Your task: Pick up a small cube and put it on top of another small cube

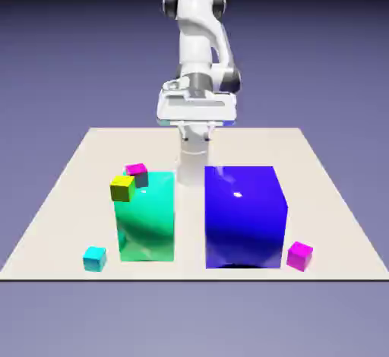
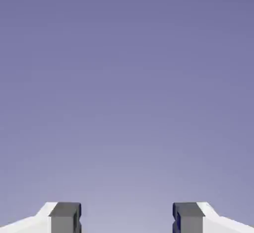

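From across the table, the white arm is hanging high, its gripper well above and behind the blocks. The small cyan cube is sitting on the table near the front edge, just beside the big green block on the exterior view's left. A yellow cube and a magenta cube are crowding that block's far corner; another magenta cube is sitting beside the blue block.

In the hand view, the gripper is standing released, its grey fingertips wide apart, facing only backdrop.
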Action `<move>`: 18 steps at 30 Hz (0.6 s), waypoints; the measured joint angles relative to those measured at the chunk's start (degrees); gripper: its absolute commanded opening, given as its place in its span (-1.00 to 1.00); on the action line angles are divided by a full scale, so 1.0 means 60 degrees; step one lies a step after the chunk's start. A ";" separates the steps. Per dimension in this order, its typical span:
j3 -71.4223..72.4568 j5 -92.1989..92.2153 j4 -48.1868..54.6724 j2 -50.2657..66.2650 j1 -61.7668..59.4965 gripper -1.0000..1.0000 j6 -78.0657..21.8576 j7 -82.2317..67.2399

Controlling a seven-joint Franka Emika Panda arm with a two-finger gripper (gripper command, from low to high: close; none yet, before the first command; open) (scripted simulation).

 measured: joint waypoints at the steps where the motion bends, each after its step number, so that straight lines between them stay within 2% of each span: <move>1: -0.0192 0.0394 0.0204 0.0128 0.0128 0.00 -0.0382 0.0083; 18: -0.3967 0.6823 0.4535 0.4558 0.1289 0.00 -0.7442 0.1640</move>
